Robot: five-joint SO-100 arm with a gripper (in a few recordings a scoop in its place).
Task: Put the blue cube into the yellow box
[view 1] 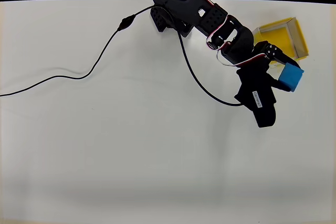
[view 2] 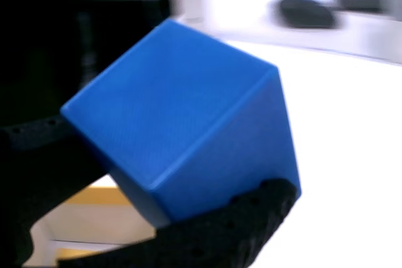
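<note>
Blue cube (view 2: pixel 182 123) sits tilted, one corner up, clamped between the black fingers (view 2: pixel 245 224) of the gripper (view 1: pixel 281 69), whose jaws are closed on its sides. Overhead, it hangs just beside the yellow box (view 1: pixel 294 38) near the table's (view 1: pixel 131 145) far right corner. Arm (view 1: pixel 210 22) hides the box's left wall; a black cable (view 1: pixel 79 74) trails left.

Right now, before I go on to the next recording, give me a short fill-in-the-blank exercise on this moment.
1. The gripper is shut on the ____ cube.
2. The box near the arm has a ____ floor.
3. In the overhead view, the cube is held ____ the box, not in it.
4. A thin ____ cable trails across the white table.

Missing words: blue; yellow; outside; black
</note>
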